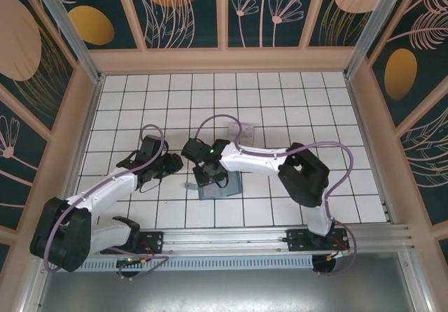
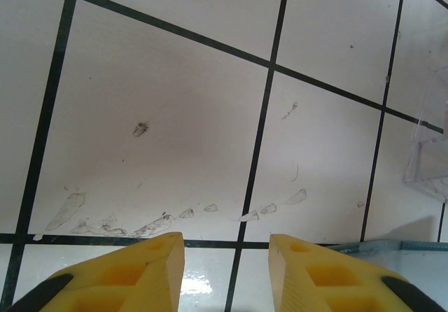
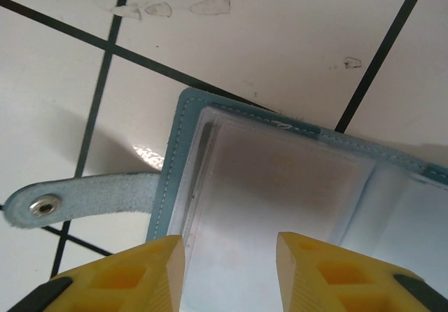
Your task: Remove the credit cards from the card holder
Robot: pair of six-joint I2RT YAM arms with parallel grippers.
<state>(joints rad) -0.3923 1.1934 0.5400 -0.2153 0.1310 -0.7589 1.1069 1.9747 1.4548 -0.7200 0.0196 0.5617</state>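
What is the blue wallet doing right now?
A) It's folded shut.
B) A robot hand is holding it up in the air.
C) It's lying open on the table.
C: in the right wrist view the card holder lies flat on the tiled table, its pale inside facing up and its strap stretched out sideways.

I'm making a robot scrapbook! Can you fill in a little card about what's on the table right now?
Card holder: open, flat on the tiles
Strap: unsnapped, lying out to the side
Pale card: inside its pocket
Right gripper: open, over the card holder
Left gripper: open, over the tiles
Clear tray: farther back on the table
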